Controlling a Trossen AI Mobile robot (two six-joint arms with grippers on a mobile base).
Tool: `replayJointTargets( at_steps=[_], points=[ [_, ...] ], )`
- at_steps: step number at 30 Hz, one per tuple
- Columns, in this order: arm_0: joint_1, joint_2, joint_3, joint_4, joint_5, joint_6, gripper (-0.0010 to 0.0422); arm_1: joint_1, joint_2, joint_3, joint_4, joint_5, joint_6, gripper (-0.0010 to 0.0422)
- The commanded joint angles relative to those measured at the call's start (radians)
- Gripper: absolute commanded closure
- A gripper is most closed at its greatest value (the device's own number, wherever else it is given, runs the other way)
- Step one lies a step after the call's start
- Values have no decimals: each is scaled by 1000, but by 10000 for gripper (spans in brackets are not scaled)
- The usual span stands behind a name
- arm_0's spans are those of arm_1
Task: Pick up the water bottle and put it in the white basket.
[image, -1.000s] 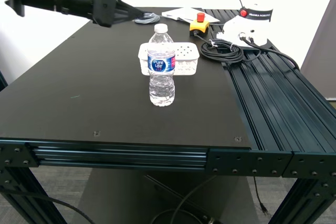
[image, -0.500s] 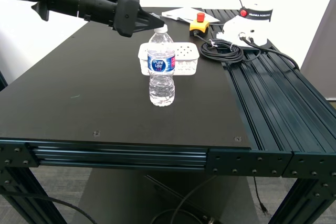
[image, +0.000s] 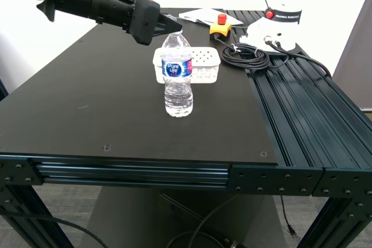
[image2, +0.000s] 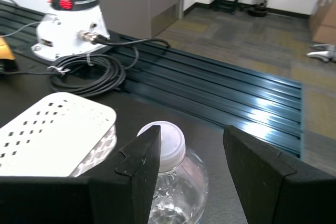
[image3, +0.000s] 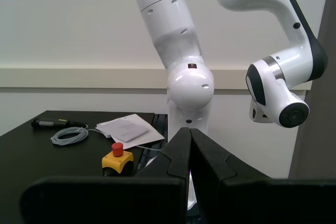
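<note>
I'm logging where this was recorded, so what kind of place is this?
Probably a robotics lab: a white jointed robot arm on a black workbench with slotted aluminium rails, a yellow emergency-stop box with a red button, and coiled black cables.

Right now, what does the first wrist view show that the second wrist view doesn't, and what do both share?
Only the first wrist view shows the water bottle, its white cap near one finger of my first tool, which is open, plus the white basket and a coiled black cable. Only the second wrist view shows my second tool, shut and empty, a yellow box with a red button and some papers. Both show part of the white robot arm.
</note>
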Motion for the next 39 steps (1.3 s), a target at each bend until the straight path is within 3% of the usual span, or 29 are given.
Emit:
replayJointTargets(
  at_steps=[1, 10, 14, 24, 30, 39],
  points=[
    [0, 0, 1, 3, 1, 3, 412, 2, 3, -3, -17, -46, -6, 252],
    [0, 0, 1, 3, 1, 3, 412, 4, 1, 25, 0, 7, -82, 252],
    [0, 0, 1, 3, 1, 3, 412, 10, 3, 60, -34, -42, -51, 252],
    [0, 0, 1, 3, 1, 3, 412, 17, 3, 36, -140, -3, 9, 252],
    [0, 0, 1, 3, 1, 3, 412, 15, 3, 48, -93, 63, -57, 252],
    [0, 0, 1, 3, 1, 3, 412, 11, 3, 91, -108, 75, -86, 252]
  ],
)
